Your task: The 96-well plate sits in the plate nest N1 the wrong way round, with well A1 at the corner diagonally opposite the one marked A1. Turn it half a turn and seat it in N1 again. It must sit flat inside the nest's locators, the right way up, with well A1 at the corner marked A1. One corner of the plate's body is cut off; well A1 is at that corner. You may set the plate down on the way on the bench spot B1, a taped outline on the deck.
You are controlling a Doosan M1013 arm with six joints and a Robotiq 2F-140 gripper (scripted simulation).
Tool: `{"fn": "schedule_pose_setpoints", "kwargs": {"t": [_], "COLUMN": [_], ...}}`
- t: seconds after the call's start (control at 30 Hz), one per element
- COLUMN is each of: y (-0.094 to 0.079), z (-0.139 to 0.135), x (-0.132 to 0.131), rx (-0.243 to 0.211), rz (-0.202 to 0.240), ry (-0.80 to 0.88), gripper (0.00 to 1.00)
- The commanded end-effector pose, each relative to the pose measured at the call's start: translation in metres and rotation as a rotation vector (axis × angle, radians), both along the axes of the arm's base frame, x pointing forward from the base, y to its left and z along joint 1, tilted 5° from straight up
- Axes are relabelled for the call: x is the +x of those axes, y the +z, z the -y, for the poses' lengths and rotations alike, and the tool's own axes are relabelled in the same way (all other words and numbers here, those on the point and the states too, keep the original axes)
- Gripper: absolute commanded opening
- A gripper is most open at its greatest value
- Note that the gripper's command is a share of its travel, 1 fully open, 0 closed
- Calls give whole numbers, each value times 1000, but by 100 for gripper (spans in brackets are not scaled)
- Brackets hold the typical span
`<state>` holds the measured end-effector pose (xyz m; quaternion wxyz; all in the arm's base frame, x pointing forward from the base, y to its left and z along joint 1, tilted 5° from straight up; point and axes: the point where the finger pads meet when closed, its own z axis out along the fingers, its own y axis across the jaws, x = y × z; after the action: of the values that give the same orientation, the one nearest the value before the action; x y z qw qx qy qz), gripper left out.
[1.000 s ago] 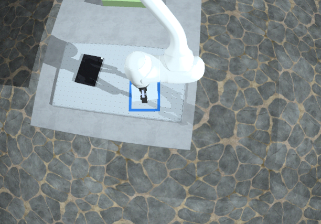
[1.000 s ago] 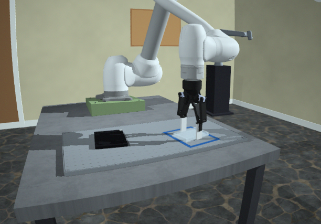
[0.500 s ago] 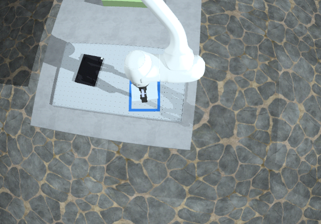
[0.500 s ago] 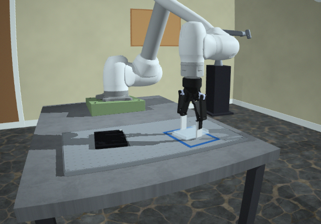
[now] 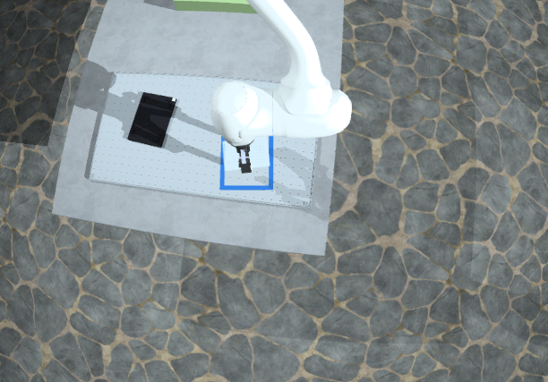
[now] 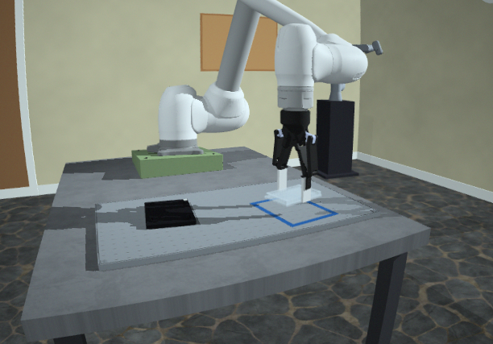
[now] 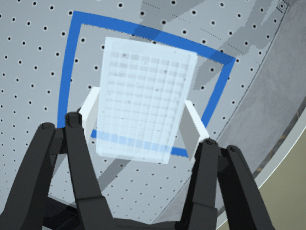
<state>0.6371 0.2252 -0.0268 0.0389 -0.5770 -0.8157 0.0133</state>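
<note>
The clear 96-well plate (image 7: 141,98) is gripped across its long sides by my gripper (image 7: 140,105), which is shut on it. In the exterior view the plate (image 6: 292,194) hangs a little above the deck, over the far part of the blue taped outline B1 (image 6: 294,212). From above, the gripper (image 5: 244,160) is inside the blue outline; the arm hides much of the plate. The black nest N1 (image 5: 151,119) stands empty at the left of the deck, with a small white mark at its far right corner (image 5: 174,99). I cannot make out the plate's cut corner.
The perforated deck plate (image 6: 225,225) lies on a grey table. The arm's green base block (image 6: 177,162) is at the back. A black pedestal (image 6: 335,136) stands behind the table at the right. The deck's right edge is close to B1.
</note>
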Motion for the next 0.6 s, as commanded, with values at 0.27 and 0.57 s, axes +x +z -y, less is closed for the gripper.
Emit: {"fn": "schedule_pose_setpoints", "kwargs": {"t": [0.27, 0.57], "y": [16, 27], "z": [0, 1], "x": [1, 2], "rx": [0, 0], "rz": [0, 0], "ry": [0, 0], "gripper": [0, 0]}}
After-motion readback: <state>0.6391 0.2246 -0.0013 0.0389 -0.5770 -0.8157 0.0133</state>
